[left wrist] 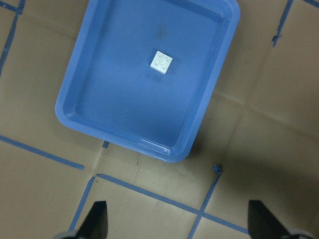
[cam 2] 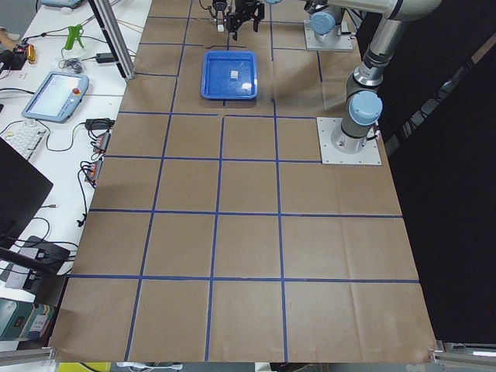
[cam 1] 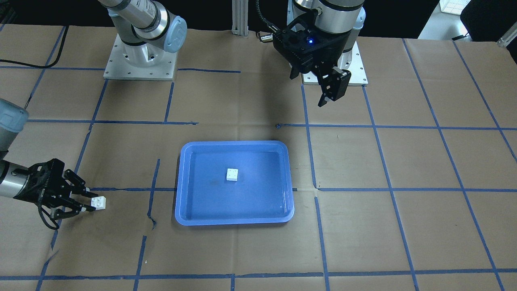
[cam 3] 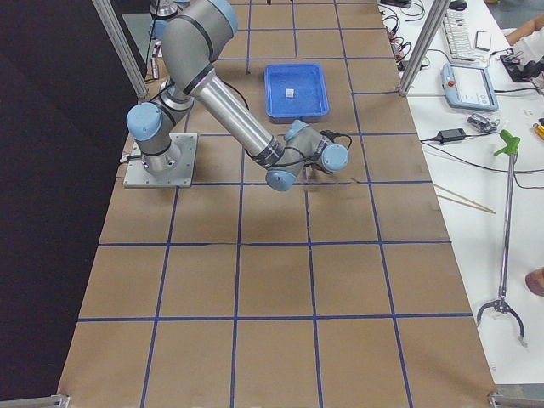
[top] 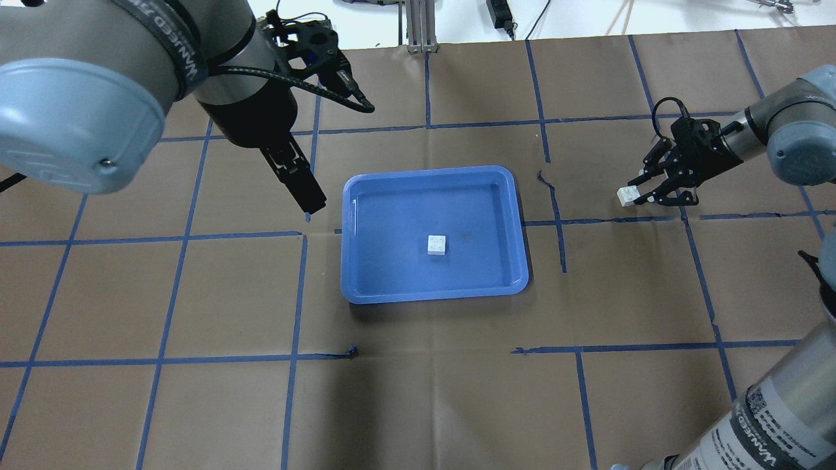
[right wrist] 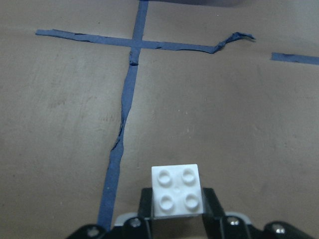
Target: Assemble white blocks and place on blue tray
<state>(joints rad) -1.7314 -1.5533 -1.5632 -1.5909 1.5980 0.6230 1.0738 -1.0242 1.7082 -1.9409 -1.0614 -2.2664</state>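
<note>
One white block [cam 1: 232, 174] lies studs up near the middle of the blue tray [cam 1: 182, 182]; it also shows in the overhead view [top: 437, 245] and the left wrist view [left wrist: 162, 62]. My right gripper [cam 1: 92, 203] is shut on the other white block [cam 1: 98, 202], low over the paper well to the tray's side [top: 628, 195]. In the right wrist view this block [right wrist: 178, 190] sits studs up between the fingers. My left gripper [top: 308, 199] is open and empty, hovering high beside the tray's near-left corner.
Brown paper with a blue tape grid covers the table. The two arm bases [cam 1: 140, 60] [cam 1: 355, 68] stand at the robot's edge. A torn tape strip [right wrist: 119, 139] lies just ahead of the right gripper. A bench with equipment [cam 2: 54, 93] stands along one side of the table.
</note>
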